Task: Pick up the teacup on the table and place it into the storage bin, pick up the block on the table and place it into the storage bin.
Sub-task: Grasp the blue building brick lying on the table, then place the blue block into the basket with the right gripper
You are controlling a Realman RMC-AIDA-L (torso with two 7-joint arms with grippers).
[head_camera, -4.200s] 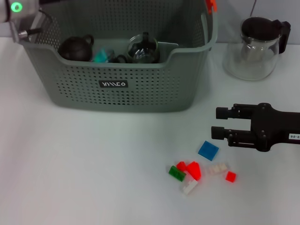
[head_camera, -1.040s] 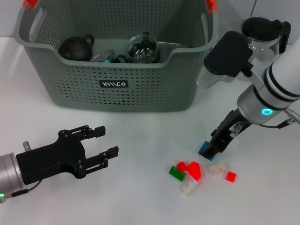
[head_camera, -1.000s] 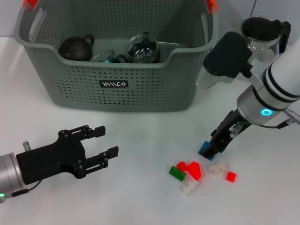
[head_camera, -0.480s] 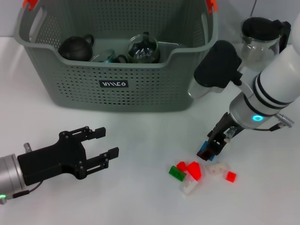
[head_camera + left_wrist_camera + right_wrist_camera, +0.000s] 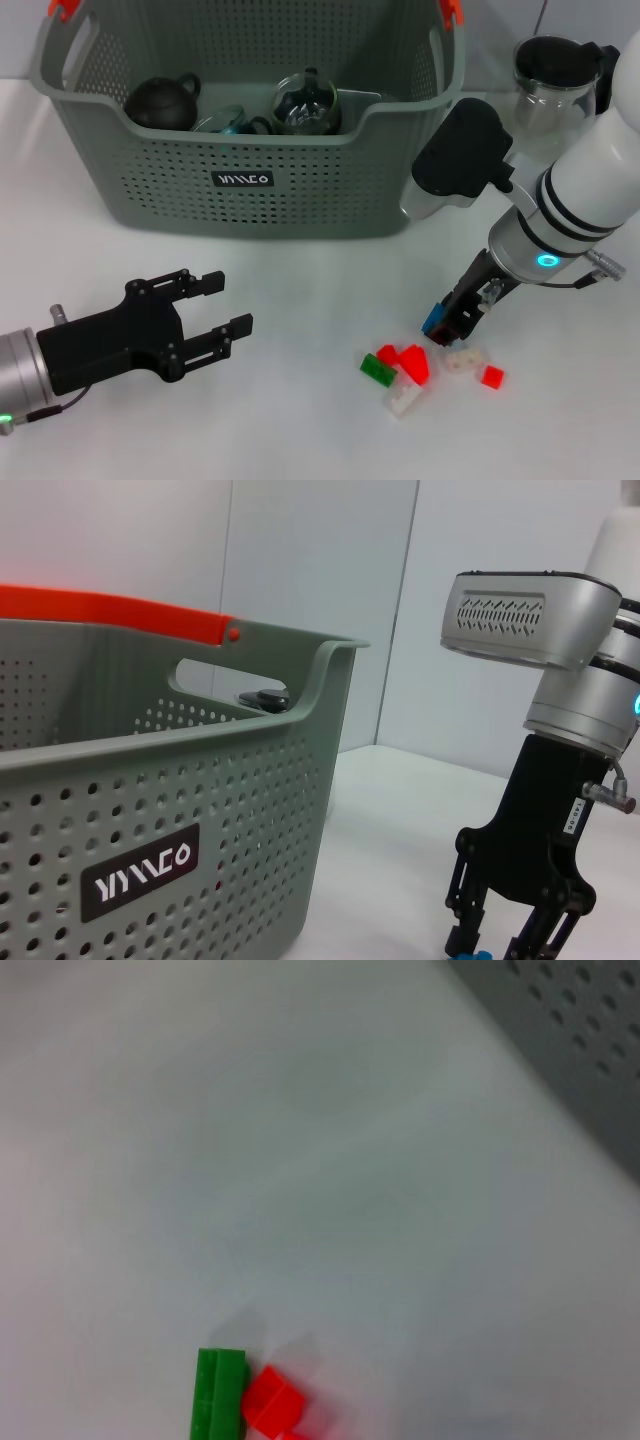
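White worktop (image 5: pixel 300 300) throughout, with a pale wall behind. Toward the back, the storage bin (image 5: pixel 250 190), grey-green and perforated, orange clips on its handles, dark label with white lettering on the near wall; inside, a dark teapot (image 5: pixel 162 102), a glass teapot (image 5: pixel 305 103) and a teal-tinted glass piece (image 5: pixel 225 120) between them, not identifiable for certain as the teacup.

At the right, the right gripper (image 5: pixel 455 322) pointed down at the worktop, jaws closing around the blue block (image 5: pixel 436 320), only a corner of which shows beside the black fingers; not possible to tell its long axis or whether it touches the worktop. Just beside it, a loose cluster: green block (image 5: pixel 377 369), red block (image 5: pixel 412 362), small red block (image 5: pixel 491 376), two white blocks (image 5: pixel 404 397).

At the near left, the left gripper (image 5: pixel 215 303), low over the worktop, pointing right, jaws spread wide with nothing between them.

Behind the right arm, a glass jug (image 5: pixel 545 95) with black lid, standing upright.
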